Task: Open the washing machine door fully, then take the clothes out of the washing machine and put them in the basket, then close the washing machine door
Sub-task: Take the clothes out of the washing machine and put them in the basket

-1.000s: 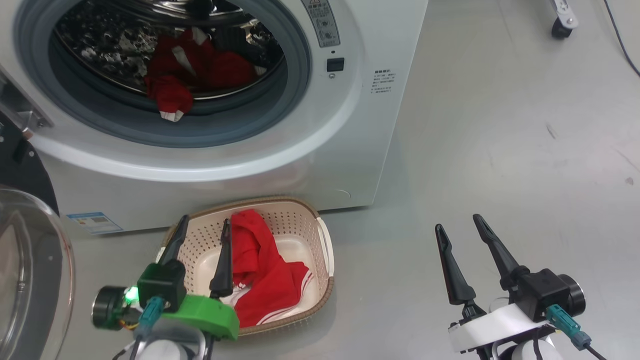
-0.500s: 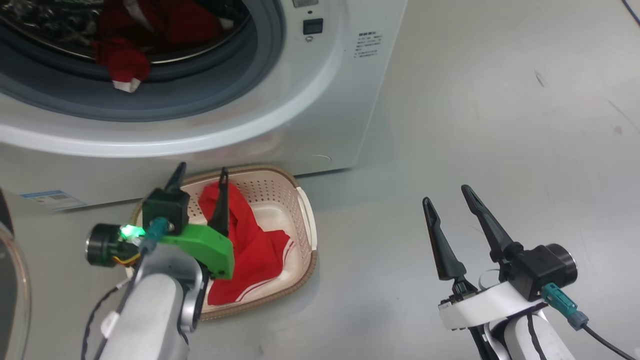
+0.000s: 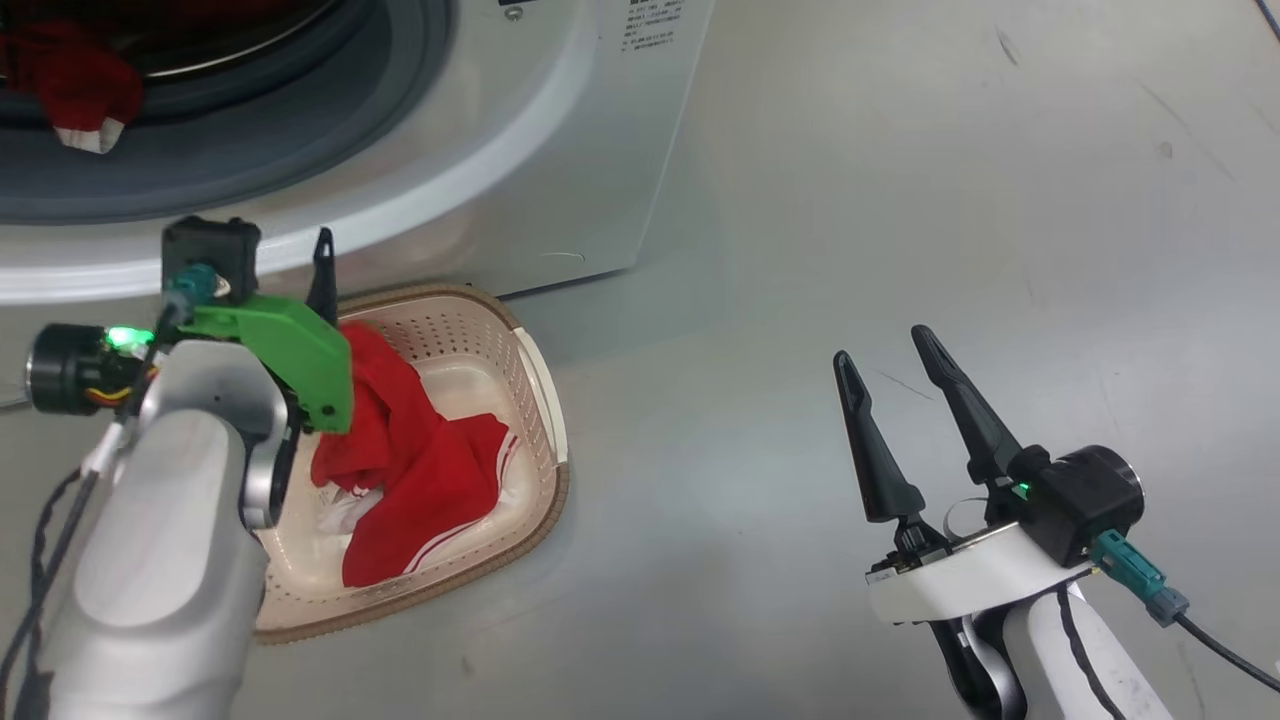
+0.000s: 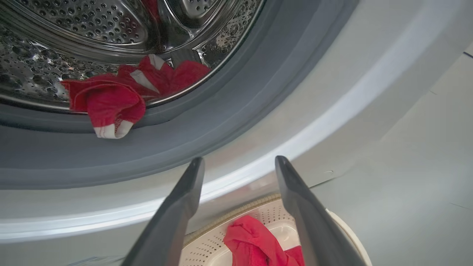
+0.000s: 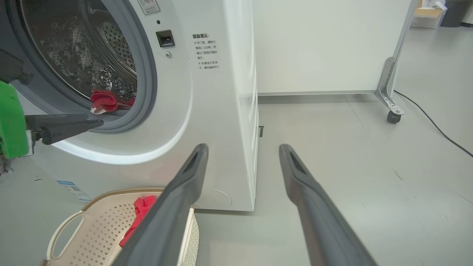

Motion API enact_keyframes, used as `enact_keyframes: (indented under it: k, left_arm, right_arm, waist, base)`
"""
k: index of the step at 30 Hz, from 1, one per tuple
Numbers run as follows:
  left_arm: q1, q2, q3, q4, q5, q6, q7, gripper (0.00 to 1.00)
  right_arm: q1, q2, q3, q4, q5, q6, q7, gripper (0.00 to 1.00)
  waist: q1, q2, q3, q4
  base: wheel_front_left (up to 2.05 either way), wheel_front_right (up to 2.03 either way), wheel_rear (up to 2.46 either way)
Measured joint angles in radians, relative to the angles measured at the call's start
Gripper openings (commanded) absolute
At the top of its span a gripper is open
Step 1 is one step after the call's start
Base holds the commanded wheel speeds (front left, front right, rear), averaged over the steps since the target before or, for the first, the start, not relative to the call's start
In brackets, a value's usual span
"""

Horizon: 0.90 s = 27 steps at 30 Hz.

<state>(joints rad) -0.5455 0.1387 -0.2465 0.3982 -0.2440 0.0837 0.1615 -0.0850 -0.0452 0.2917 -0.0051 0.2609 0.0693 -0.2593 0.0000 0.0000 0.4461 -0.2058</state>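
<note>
The washing machine (image 5: 218,111) holds part of the clothes (image 4: 111,103) in its drum, at the gasket lip. The basket (image 3: 545,400) stands on the floor directly before the machine and contains a red garment (image 3: 430,480). The left gripper (image 4: 239,159) is before the machine's opening, jaws spread, empty. The right gripper (image 3: 880,345) is off the machine's corner, jaws spread, empty.

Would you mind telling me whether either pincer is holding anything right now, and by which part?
Nothing is held: the left pincer is open by the basket, the right pincer open above the floor.
</note>
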Motion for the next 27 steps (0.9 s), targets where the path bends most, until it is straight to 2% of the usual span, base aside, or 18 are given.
enact_keyframes:
  k: [16, 24, 27]
  left_arm:
    - [-0.296, 0.136, 0.063, 0.047, 0.000, -0.037, 0.164, 1.00]
    - [-0.381, 0.254, 0.118, 0.088, 0.020, -0.046, 0.226, 1.00]
    - [-0.396, 0.280, 0.121, 0.102, 0.025, -0.050, 0.239, 1.00]
  right_arm:
    - [-0.090, 0.000, 0.013, -0.009, 0.075, -0.002, 0.000, 1.00]
    - [-0.119, 0.001, 0.053, 0.006, 0.136, -0.002, 0.000, 1.00]
    - [-0.119, 0.001, 0.058, 0.017, 0.145, -0.002, 0.000, 1.00]
  waist:
    - [0.0000, 0.0000, 0.125, -0.076]
    - [0.0000, 0.0000, 0.156, -0.134]
    - [0.0001, 0.0000, 0.161, -0.157]
  base:
    - [0.00, 0.00, 0.00]
    - [0.00, 0.00, 0.00]
    - [0.00, 0.00, 0.00]
